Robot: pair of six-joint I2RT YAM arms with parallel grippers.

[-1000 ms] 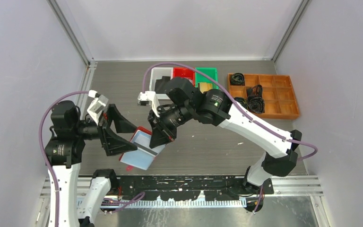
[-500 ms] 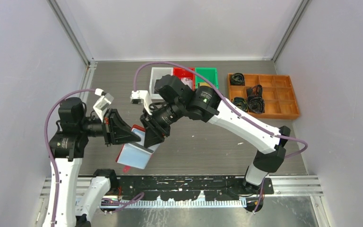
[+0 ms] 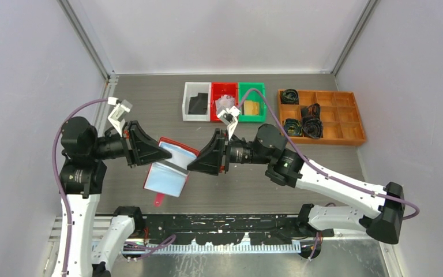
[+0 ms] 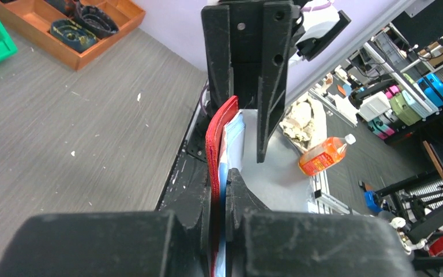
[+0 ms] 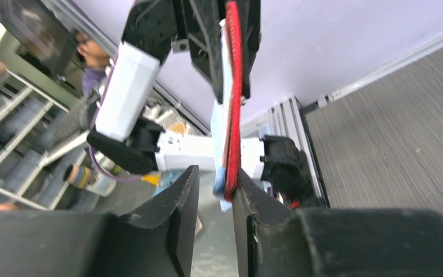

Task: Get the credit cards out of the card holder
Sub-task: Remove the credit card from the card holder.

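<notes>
Holding the card holder (image 3: 167, 178) up in the air above the bench (image 3: 144, 107), the left tool (image 3: 166, 156) is clenched hard on its red cover and pale blue pages. The right tool (image 3: 190, 167) straddles the opposite edge, jaws parted, gripping nothing. A credit card with a dark stripe shows from here; it looks tucked inside a clear pocket.

Here's the danger: only 1 tool carries the holder, so a tug from the right could swing it or pull it loose, and down it goes. That left pinch may also trap the cards in their pockets, and the right could close on a whole page, not a card.

Around it all: a grey wood-grain bench and 3 small bins (image 3: 251, 85), white, red and green, at the far side. There's also an orange divided tray (image 3: 346, 115) with black coils, pale walls (image 3: 225, 34) and metal frame posts (image 3: 86, 40).
</notes>
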